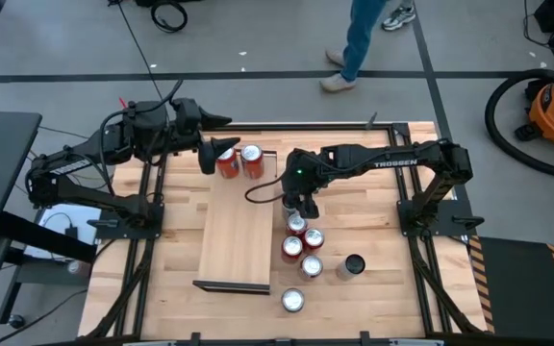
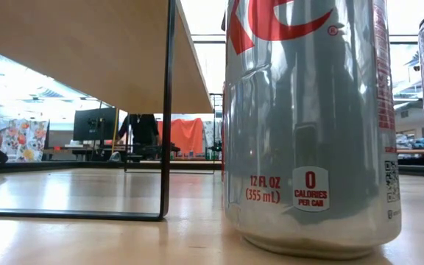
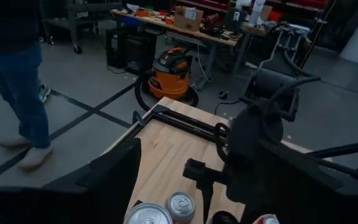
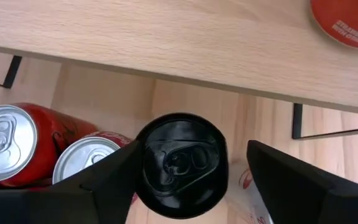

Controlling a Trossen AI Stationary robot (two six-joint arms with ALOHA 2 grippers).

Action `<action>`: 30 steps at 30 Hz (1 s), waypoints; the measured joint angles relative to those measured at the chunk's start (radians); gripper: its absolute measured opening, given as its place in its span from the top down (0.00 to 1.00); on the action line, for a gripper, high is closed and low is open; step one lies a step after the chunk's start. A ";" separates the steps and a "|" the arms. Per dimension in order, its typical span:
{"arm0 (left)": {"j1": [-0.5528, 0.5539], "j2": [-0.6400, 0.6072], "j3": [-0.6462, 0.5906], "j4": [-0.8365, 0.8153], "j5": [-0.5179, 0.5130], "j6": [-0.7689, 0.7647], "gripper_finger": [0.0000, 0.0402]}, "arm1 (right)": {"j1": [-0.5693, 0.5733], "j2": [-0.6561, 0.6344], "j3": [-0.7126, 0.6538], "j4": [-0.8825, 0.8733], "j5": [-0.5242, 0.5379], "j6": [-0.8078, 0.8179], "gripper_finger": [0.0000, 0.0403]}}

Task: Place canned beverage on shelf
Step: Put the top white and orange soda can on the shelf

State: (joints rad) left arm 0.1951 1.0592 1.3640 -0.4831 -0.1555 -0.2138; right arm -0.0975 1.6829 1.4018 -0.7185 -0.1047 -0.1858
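Observation:
The shelf (image 1: 234, 226) is a pale board raised on dark wire legs (image 2: 169, 110). Two red cans (image 1: 227, 161) (image 1: 251, 160) stand upright on its far end, and both show in the left wrist view (image 3: 148, 214). My left gripper (image 1: 214, 139) hovers open just above and left of them. My right gripper (image 1: 301, 207) is open and points down over a cluster of cans right of the shelf. Its fingers stand on either side of a black-topped can (image 4: 182, 163). My left gripper touches nothing. My right gripper has one finger (image 4: 114, 180) close against the black-topped can's side, and I cannot tell whether it touches. A gap shows between the can and the other finger (image 4: 284, 180).
Several upright red cans (image 1: 302, 245) crowd the tabletop under and near my right gripper. A dark can (image 1: 354, 265) stands to their right. A silver can (image 1: 292, 300) (image 2: 311, 125) stands near the front edge. A person's legs (image 1: 364, 38) are on the floor beyond the table.

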 joint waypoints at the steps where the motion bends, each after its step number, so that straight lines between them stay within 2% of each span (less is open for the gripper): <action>1: 0.000 0.000 0.000 0.000 0.000 -0.009 0.21 | 0.000 0.000 0.000 -0.001 0.000 0.004 0.28; 9: 0.000 0.000 0.000 0.001 -0.001 -0.072 0.21 | 0.000 0.000 -0.001 -0.006 0.031 0.143 0.41; 24: -0.004 0.000 0.000 0.052 -0.002 -0.008 0.21 | 0.031 0.003 0.001 -0.019 0.221 0.757 0.42; 26: -0.010 0.000 0.000 0.057 -0.002 0.022 0.21 | 0.039 0.003 0.001 -0.017 0.254 0.781 0.43; 30: -0.011 -0.001 0.000 0.070 0.001 0.084 0.21 | 0.041 -0.013 0.000 -0.023 0.272 0.724 0.42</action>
State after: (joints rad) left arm 0.1841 1.0584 1.3643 -0.4129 -0.1543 -0.1294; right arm -0.0565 1.6698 1.4021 -0.7417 0.1673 0.5387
